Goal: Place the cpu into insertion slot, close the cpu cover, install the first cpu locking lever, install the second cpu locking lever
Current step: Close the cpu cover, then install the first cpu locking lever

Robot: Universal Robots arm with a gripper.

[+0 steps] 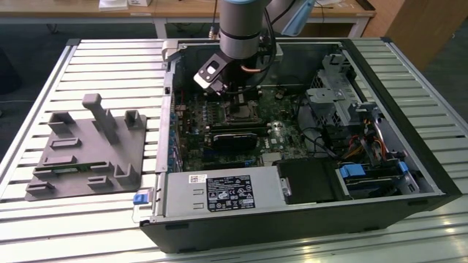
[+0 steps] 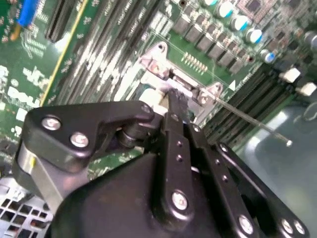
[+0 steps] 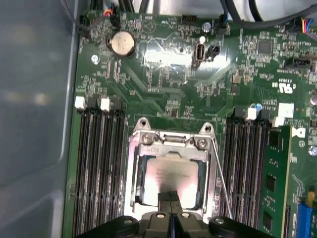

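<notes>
**While the locking lever (image 3: 222,178) stands free, the cpu (image 3: 171,173) lies under the cpu cover (image 3: 171,150)**

You have the cpu seated. Its dull metal face shows flat in the insertion slot (image 1: 238,114), in the middle of the green motherboard (image 3: 163,74). As far as the first wrist view lets you judge, the cpu cover is down around it, with its window framing the chip.

Just beside the cover, the thin locking lever runs along one side of the socket. In the second wrist view its rod (image 2: 252,121) slants out over the memory slots (image 3: 99,168), so I judge it unlatched. That puts you past placing and closing, at the first lever.

Your gripper (image 3: 171,197) hangs right over one edge of the chip. Its fingers (image 3: 165,206) are pressed together with nothing between them. Whether the tips touch the cover or the chip I cannot tell.

The lever looks like a slim, springy wire. Working it calls for the closed tips set against its side, a push down and a sideways tuck to latch it, without dragging across the cover. Mind the memory slots close on both sides, and the computer case (image 1: 292,230) around the board.
</notes>
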